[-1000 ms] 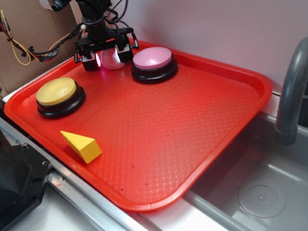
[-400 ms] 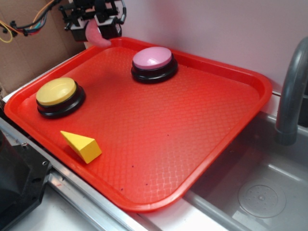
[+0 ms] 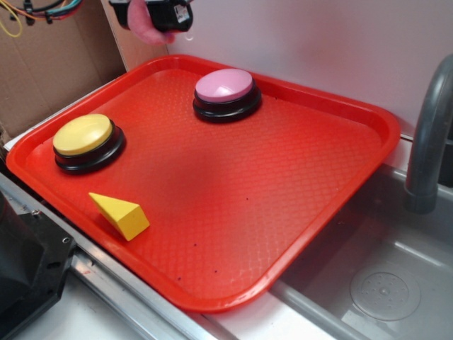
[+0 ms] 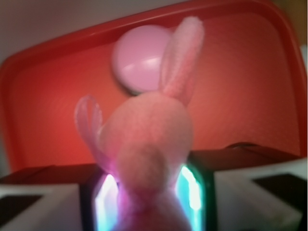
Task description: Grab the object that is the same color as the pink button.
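Observation:
My gripper (image 3: 152,18) hangs high above the tray's far left corner, at the top edge of the exterior view, shut on the fuzzy pink plush object (image 3: 144,28). In the wrist view the pink plush object (image 4: 147,144) fills the gap between my lit fingers (image 4: 190,192), its long ears sticking out toward the tray. The pink button (image 3: 224,86) sits on its black base at the back of the red tray (image 3: 333,191); it also shows beyond the plush as a pale dome, the pink button (image 4: 137,62).
A yellow-topped button (image 3: 83,136) stands at the tray's left. A yellow wedge block (image 3: 120,215) lies near the front left edge. A steel sink (image 3: 375,283) and grey faucet pipe (image 3: 430,142) are at the right. Cardboard and wires are behind at left.
My gripper has risen from the tray beside the pink button, carrying the pink plush object up and to the left until it is nearly out of the exterior view.

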`<action>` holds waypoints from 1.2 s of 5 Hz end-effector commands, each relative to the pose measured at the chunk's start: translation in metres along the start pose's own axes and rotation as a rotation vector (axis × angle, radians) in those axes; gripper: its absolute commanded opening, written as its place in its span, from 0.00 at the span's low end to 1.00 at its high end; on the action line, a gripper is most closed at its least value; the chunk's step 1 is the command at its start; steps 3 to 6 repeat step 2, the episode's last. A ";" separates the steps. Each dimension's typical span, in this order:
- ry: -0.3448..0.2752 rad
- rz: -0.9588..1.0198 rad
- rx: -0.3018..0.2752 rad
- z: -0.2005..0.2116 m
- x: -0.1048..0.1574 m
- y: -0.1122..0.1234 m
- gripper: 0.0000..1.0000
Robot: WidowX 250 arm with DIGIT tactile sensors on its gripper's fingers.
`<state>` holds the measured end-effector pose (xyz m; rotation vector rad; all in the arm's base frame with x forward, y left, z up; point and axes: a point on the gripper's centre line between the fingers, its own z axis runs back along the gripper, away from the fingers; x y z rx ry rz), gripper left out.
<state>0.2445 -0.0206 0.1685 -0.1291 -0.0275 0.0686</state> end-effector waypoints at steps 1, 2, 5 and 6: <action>-0.020 -0.148 0.050 0.003 -0.038 -0.020 0.00; -0.008 -0.108 0.063 0.002 -0.037 -0.014 0.00; -0.008 -0.108 0.063 0.002 -0.037 -0.014 0.00; -0.008 -0.108 0.063 0.002 -0.037 -0.014 0.00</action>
